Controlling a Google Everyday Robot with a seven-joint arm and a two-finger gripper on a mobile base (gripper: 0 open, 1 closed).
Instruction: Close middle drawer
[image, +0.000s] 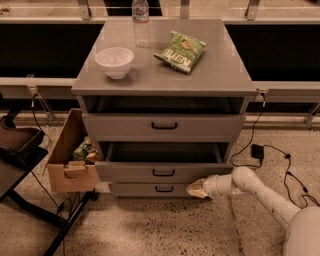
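Observation:
The middle drawer (130, 172) is a wide grey drawer with a small black bar handle (163, 172). It stands pulled out from the cabinet, and its dark inside shows above its front. My gripper (195, 189) is at the end of my white arm (250, 187), low at the right. It sits just below the right end of the middle drawer's front, in front of the bottom drawer (135, 189). I cannot tell whether it touches either front.
The top drawer (200, 127) is also partly out. On the cabinet top (220, 75) are a white bowl (114, 61), a green chip bag (181, 51) and a water bottle (141, 22). A cardboard box (70, 165) stands at the left, with a dark stand (15, 150) beyond it. Cables (272, 150) lie on the floor at the right.

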